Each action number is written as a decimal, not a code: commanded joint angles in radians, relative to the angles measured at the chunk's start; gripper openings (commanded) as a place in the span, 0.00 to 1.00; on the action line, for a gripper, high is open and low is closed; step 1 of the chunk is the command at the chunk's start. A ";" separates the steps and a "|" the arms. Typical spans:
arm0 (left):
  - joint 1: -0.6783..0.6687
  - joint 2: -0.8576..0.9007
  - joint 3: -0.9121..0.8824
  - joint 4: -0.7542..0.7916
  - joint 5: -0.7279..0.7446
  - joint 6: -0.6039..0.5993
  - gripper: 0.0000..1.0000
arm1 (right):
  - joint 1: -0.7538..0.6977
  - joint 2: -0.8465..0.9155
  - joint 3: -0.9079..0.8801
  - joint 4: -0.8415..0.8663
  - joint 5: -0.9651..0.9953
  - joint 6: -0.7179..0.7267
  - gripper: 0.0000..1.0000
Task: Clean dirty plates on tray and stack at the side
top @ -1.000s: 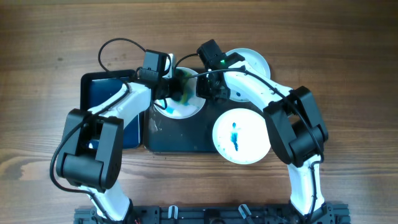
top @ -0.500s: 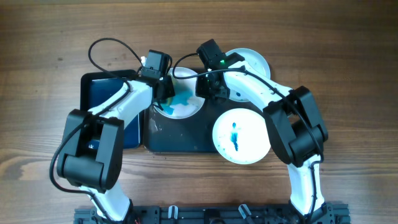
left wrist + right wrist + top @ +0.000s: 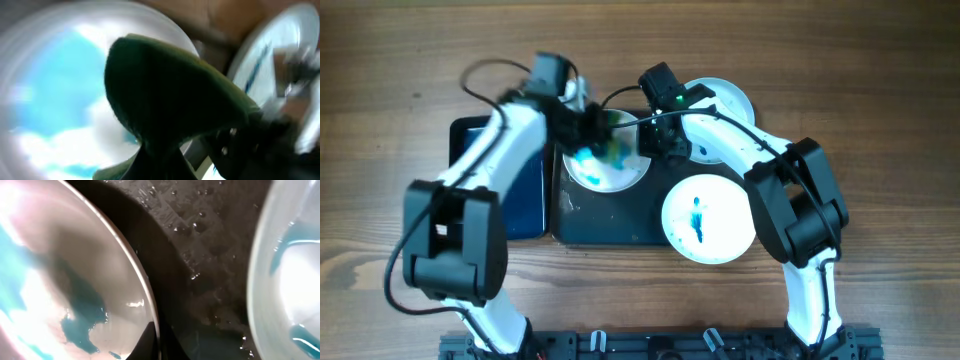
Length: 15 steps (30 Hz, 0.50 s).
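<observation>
Swinging up and leftward since a moment ago (blurred mid-motion), the left gripper point(image 3: 592, 130) clamps a green sponge point(image 3: 165, 95) over the blue-smeared plate point(image 3: 610, 173) on the tray point(image 3: 610, 222). The right gripper point(image 3: 651, 142) sits at that plate's right rim; whether it grips is unclear.

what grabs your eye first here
The white plate, smeared bright blue, at the far left of the tray, with the left gripper holding a green sponge over it. Next, the streaked plate at the tray's near right corner.
</observation>
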 commanded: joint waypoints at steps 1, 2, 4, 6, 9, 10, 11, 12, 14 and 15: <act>0.077 -0.049 0.160 -0.096 -0.208 -0.008 0.04 | 0.003 0.023 -0.009 0.000 -0.075 -0.094 0.04; 0.092 -0.049 0.169 -0.114 -0.217 0.000 0.04 | 0.003 0.014 -0.005 -0.003 -0.082 -0.119 0.04; 0.107 -0.048 0.169 -0.152 -0.220 0.002 0.04 | 0.004 -0.013 0.010 -0.032 -0.039 -0.145 0.04; 0.112 -0.045 0.168 -0.184 -0.232 0.002 0.04 | 0.008 -0.065 0.029 -0.076 0.075 -0.152 0.04; 0.111 -0.045 0.168 -0.180 -0.264 0.001 0.04 | 0.044 -0.186 0.033 -0.114 0.358 -0.182 0.04; 0.111 -0.045 0.168 -0.180 -0.265 0.001 0.04 | 0.064 -0.221 0.033 -0.126 0.470 -0.199 0.04; 0.111 -0.045 0.168 -0.179 -0.264 0.001 0.04 | 0.088 -0.254 0.033 -0.139 0.574 -0.222 0.04; 0.110 -0.045 0.168 -0.178 -0.265 -0.001 0.04 | 0.112 -0.276 0.033 -0.151 0.666 -0.231 0.04; 0.110 -0.045 0.168 -0.169 -0.264 -0.002 0.04 | 0.171 -0.312 0.033 -0.180 0.871 -0.230 0.04; 0.110 -0.045 0.168 -0.167 -0.264 -0.002 0.04 | 0.206 -0.325 0.033 -0.190 0.981 -0.230 0.04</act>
